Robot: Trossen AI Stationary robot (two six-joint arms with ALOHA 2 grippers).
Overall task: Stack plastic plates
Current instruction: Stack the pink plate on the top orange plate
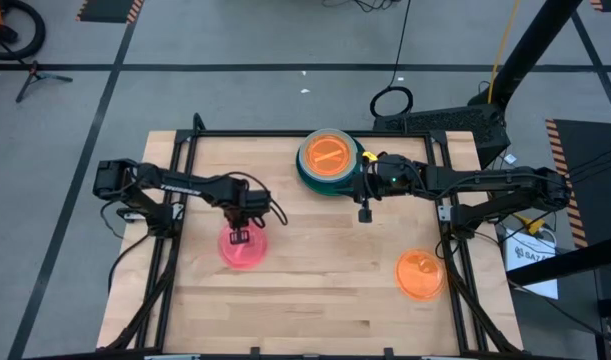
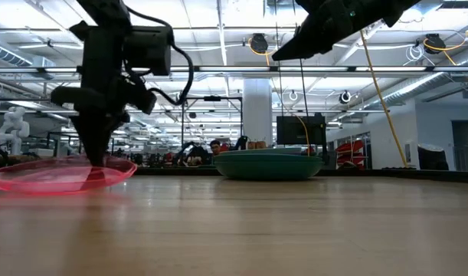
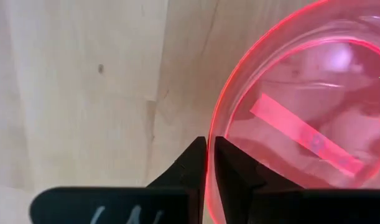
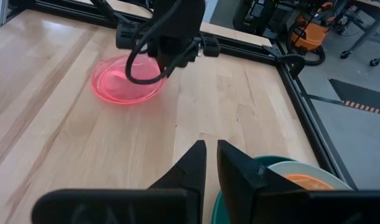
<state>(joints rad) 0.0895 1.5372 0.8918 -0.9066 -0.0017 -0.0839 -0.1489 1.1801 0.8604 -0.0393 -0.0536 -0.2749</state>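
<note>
Left gripper clamped on pink plate rim, right gripper together, aloft.

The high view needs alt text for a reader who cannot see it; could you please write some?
From above, the left tool grips the rim of a translucent pink plastic plate on the wooden table. The right tool hangs beside a stack of plates with an orange one on top. Another translucent orange plate lies alone.
</note>
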